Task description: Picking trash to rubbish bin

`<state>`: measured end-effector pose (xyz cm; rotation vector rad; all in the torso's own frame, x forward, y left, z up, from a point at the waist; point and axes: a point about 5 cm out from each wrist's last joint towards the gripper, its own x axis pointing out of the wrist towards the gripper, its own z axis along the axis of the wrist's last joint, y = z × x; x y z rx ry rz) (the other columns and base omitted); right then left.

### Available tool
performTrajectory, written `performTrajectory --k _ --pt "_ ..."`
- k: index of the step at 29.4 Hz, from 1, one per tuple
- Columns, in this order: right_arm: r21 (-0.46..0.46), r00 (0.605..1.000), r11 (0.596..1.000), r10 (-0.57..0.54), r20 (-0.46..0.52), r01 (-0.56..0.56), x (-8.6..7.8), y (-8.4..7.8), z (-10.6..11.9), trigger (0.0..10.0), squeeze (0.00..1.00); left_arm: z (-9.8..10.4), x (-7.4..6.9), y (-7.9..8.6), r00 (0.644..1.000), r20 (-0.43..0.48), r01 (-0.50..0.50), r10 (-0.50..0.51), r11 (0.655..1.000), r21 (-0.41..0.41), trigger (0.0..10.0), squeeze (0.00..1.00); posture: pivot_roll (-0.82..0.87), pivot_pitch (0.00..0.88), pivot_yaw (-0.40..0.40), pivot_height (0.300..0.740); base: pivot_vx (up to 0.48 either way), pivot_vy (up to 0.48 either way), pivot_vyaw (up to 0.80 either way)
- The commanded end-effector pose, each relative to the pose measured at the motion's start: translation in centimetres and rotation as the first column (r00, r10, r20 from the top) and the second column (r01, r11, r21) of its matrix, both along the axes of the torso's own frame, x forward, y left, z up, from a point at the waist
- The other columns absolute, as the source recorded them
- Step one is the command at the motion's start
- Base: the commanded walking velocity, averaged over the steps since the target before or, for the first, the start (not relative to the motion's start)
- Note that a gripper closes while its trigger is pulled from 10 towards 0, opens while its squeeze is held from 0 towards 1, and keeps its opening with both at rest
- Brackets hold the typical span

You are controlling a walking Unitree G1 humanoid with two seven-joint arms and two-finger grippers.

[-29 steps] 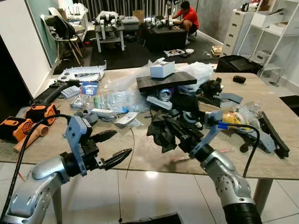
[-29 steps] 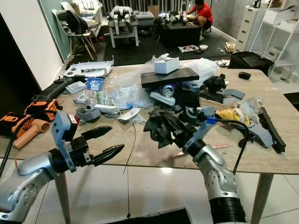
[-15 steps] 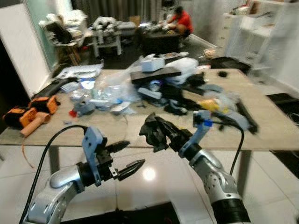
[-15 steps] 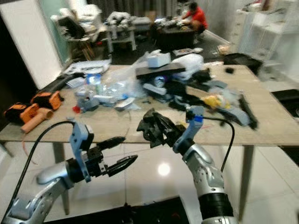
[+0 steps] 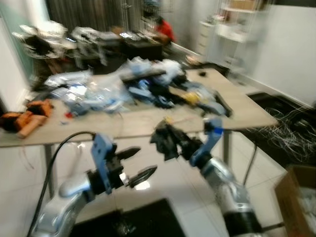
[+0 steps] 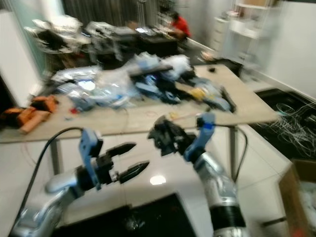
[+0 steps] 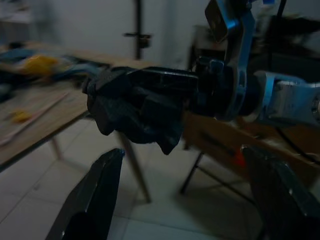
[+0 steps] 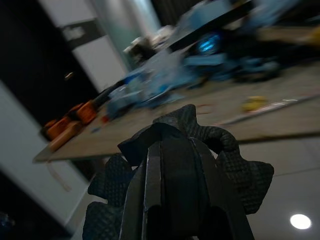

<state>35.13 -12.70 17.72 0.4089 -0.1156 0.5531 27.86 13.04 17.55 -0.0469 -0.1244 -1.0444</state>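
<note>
- Presently: carrying step. Right gripper (image 5: pixel 170 142), centre frame, fingers clamped on crumpled black trash (image 5: pixel 164 140), clear of the tabletop (image 5: pixel 148 123).
- Left gripper (image 5: pixel 140 165), lower left, fingers wide, empty.
- Next, judged: find the bin and release the trash over it.

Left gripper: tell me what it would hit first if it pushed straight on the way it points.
Probably the black glove held in the right gripper. In the left wrist view the glove hangs just past the open left gripper, slightly above its line, so depth is unsure; it might pass beneath toward the floor.
</note>
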Motion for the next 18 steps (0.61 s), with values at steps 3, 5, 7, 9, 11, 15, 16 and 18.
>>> performTrajectory --k 3,5,7,9,11,15,16,18 --pt "-0.010 1.000 1.000 -0.004 -0.003 0.004 0.15 0.25 -0.09 10.0 0.00 -0.11 -0.10 -0.29 1.000 0.001 0.007 -0.007 1.000 0.012 10.0 0.00 -0.05 0.107 0.033 0.740 0.000 0.000 -0.80" --pt "-0.014 1.000 1.000 -0.007 -0.005 0.007 0.18 0.23 -0.13 10.0 0.00 -0.08 -0.10 -0.40 1.000 0.001 0.008 -0.008 1.000 0.009 10.0 0.00 -0.05 0.108 0.033 0.740 0.000 0.000 -0.80" --pt "-0.015 1.000 1.000 -0.008 -0.005 0.008 0.20 0.22 -0.14 10.0 0.00 -0.06 -0.10 -0.45 1.000 0.002 0.008 -0.008 1.000 0.007 10.0 0.00 -0.05 0.108 0.033 0.740 0.000 0.000 -0.80" --pt "-0.016 1.000 1.000 -0.009 -0.005 0.009 0.20 0.23 -0.14 10.0 0.00 -0.04 -0.11 -0.50 1.000 0.003 0.008 -0.008 1.000 0.006 10.0 0.00 -0.05 0.109 0.034 0.740 0.000 0.000 -0.80" --pt "-0.020 1.000 1.000 -0.012 -0.006 0.012 0.21 0.22 -0.18 10.0 0.00 -0.10 -0.04 -0.57 1.000 0.003 0.000 -0.001 1.000 0.007 10.0 0.00 -0.05 0.110 0.034 0.740 0.000 0.000 -0.80" --pt "-0.027 1.000 1.000 -0.017 -0.008 0.017 0.22 0.16 -0.26 10.0 0.00 -0.14 0.09 -0.67 1.000 0.000 -0.012 0.012 1.000 0.001 10.0 0.00 -0.05 0.113 0.034 0.740 0.000 0.000 -0.80" --pt "-0.027 1.000 0.999 -0.018 -0.009 0.018 0.22 0.13 -0.28 10.0 0.00 -0.13 0.14 -0.70 1.000 -0.001 -0.017 0.017 1.000 -0.002 10.0 0.00 -0.05 0.113 0.034 0.740 0.000 0.000 -0.80" --pt "-0.029 1.000 0.999 -0.019 -0.009 0.019 0.20 0.12 -0.31 10.0 0.00 -0.16 0.16 -0.74 1.000 -0.001 -0.019 0.019 1.000 -0.001 10.0 0.00 -0.05 0.116 0.034 0.740 0.000 0.000 -0.80"
